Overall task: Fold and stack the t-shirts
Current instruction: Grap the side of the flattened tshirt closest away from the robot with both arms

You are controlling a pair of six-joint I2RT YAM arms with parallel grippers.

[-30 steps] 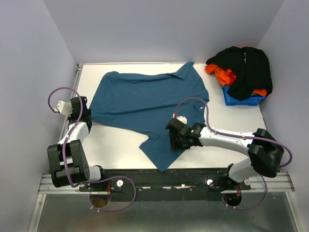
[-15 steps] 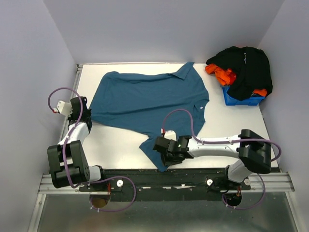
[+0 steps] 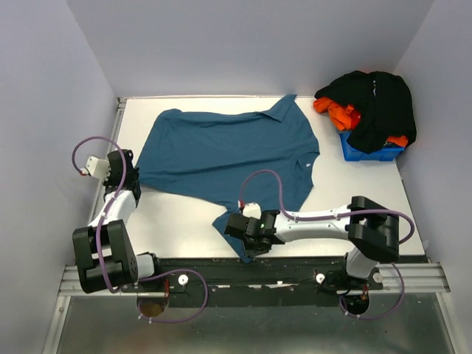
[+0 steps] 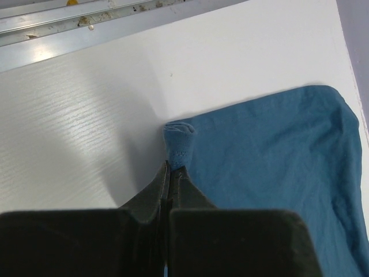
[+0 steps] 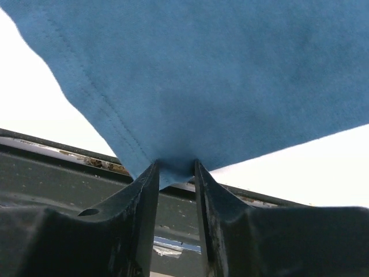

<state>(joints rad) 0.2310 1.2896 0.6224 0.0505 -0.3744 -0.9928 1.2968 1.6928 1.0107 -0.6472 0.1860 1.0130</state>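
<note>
The teal-blue collared t-shirt [image 3: 221, 151] lies spread on the white table. My left gripper [image 3: 134, 179] is shut on its left edge; in the left wrist view the gripper [image 4: 170, 168] pinches a small fold of the shirt [image 4: 271, 156]. My right gripper [image 3: 245, 240] is closing on the shirt's near corner at the table's front edge. In the right wrist view the gripper [image 5: 174, 167] has the corner of the shirt [image 5: 219, 75] between its parted tips, over the rail's edge. Black t-shirts [image 3: 380, 99] and orange ones [image 3: 335, 114] are heaped at the back right.
A small blue bin [image 3: 365, 153] sits under the heap of shirts at the back right. The black front rail [image 3: 310, 264] runs just below my right gripper. White walls close in the table on the left, back and right.
My right gripper has moved left and toward the front edge, to the shirt's near corner. The left arm and the shirt have stayed put.
</note>
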